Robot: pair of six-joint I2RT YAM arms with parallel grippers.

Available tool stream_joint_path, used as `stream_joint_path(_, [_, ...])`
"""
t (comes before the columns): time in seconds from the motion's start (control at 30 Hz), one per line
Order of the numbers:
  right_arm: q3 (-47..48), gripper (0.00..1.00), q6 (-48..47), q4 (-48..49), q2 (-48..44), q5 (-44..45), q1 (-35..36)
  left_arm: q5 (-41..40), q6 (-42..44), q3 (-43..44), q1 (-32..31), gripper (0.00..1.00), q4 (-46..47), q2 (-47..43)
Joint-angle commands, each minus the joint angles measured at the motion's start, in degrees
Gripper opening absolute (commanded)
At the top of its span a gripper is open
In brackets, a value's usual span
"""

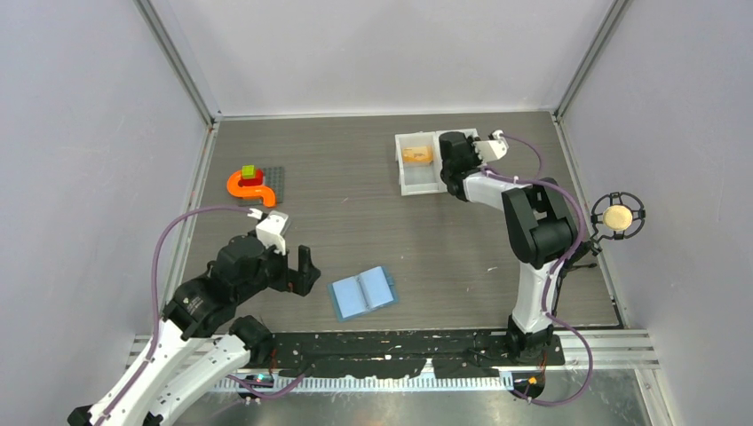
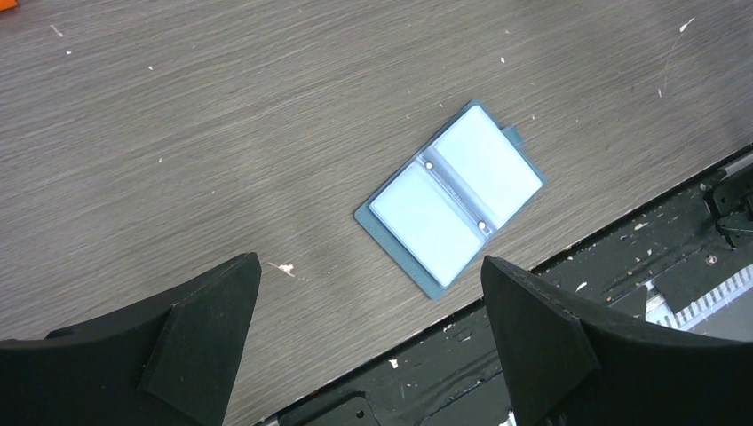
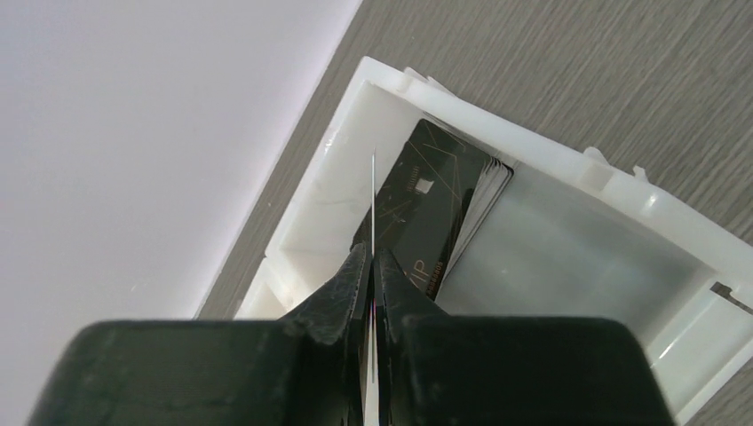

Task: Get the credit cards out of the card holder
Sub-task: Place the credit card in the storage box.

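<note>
The light-blue card holder (image 1: 362, 292) lies open and flat near the table's front edge, and both pockets (image 2: 453, 200) show pale blue. My left gripper (image 1: 293, 259) hovers just to its left, open (image 2: 368, 293) with nothing between the fingers. At the back, my right gripper (image 1: 455, 149) is over the white tray (image 1: 417, 188). It is shut (image 3: 373, 253) on a thin credit card seen edge-on (image 3: 374, 191). A black credit card with gold lines (image 3: 435, 213) lies on a small stack in the compartment below. An orange-yellow card (image 1: 416, 154) lies in the tray's left compartment.
An orange curved toy piece (image 1: 245, 187) with a green and red block sits on a grey plate at the left back. A black strip (image 2: 622, 284) runs along the near table edge. Grey walls close in the sides, and a round microphone mount (image 1: 618, 216) stands at the right.
</note>
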Motion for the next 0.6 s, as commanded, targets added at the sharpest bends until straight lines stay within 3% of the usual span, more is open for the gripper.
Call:
stream_joint_path(0.0, [3.0,0.11,4.2,-1.5,1.4,2.0,0.1,0.8,1.0,0.0,0.3,1.00,1.6,1.5])
stream_joint_path(0.27, [5.8,0.22,4.5,-5.5,2.9,2.1,0.0,0.4,0.9,-0.1,0.1,1.00,1.5,-0.2])
stream_joint_path(0.57, [8.4,0.23,1.9,-7.7,4.7,-0.4,-1.1,0.2,1.0,0.0,0.2,1.00,1.5,0.5])
